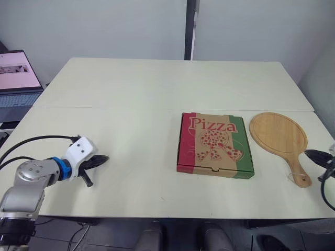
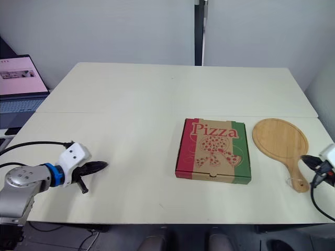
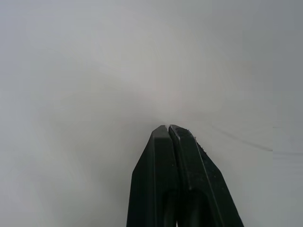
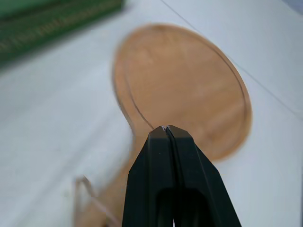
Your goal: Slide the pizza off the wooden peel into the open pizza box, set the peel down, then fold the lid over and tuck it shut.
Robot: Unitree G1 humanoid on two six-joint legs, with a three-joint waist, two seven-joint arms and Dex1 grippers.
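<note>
You have a pale cream bench [image 1: 131,104] against a plain white wall, with an open laptop [image 1: 18,78] off its left edge.

Your right pincer [image 1: 312,155] has its fingers pressed together and holds nothing. It sits at the bench's right edge, just beside the handle of the wooden peel [image 1: 277,136]. In the right wrist view it looks along that handle toward the round blade. The tips do not touch the wood. That placement reads as a release: the peel is set down flat and the fingers are closed off it.

Your left pincer [image 1: 100,160] is also pressed together and empty. It is low over bare bench, well apart from everything, and still moving.

The peel lies just to the right of the pizza box [image 1: 214,145], with a narrow gap between them. Its long axis runs far to near. The blade points toward the far side, and the handle points to the near edge, angled slightly to your right. Its face is bare.

The box lies flat near the middle-right of the bench with its lid down. The "Pizza" lettering reads upright from your side, and the front tab is at the near edge. The pizza itself is hidden, presumably inside. The lid looks tucked, so I'd judge the task essentially finished.
</note>
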